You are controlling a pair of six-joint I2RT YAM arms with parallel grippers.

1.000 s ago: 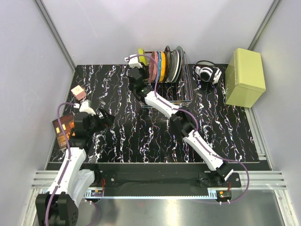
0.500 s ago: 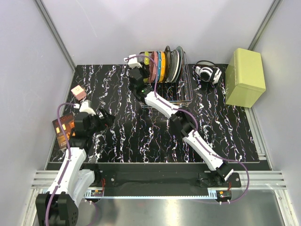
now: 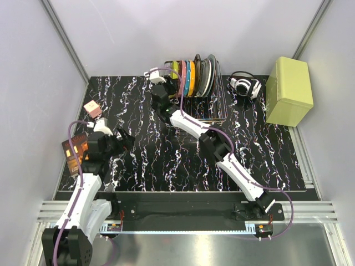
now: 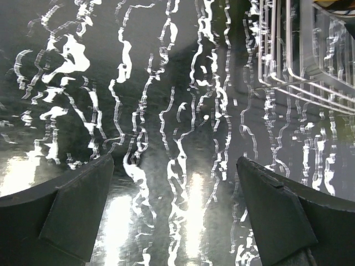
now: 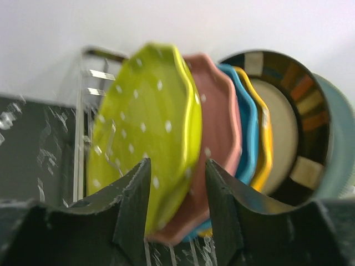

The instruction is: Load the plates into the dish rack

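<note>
Left to right: the left gripper (image 4: 175, 162) hangs low over the table (image 3: 141, 163) near its left edge, jaws spread wide and empty. The right gripper (image 5: 177, 162) is at the left end of the dish rack (image 3: 215, 110), which stands at the table's far edge. Its fingers straddle the rim of the yellow-green plate (image 5: 141, 119) — they merely flank it, not pinch it. Beside it the pink plate (image 5: 217, 111), blue plate (image 5: 245, 124) and orange plate (image 5: 266, 141) stand on edge, all racked. The plastic looks thin, stiff and light, probably slick — best pinched across the scalloped rim.
</note>
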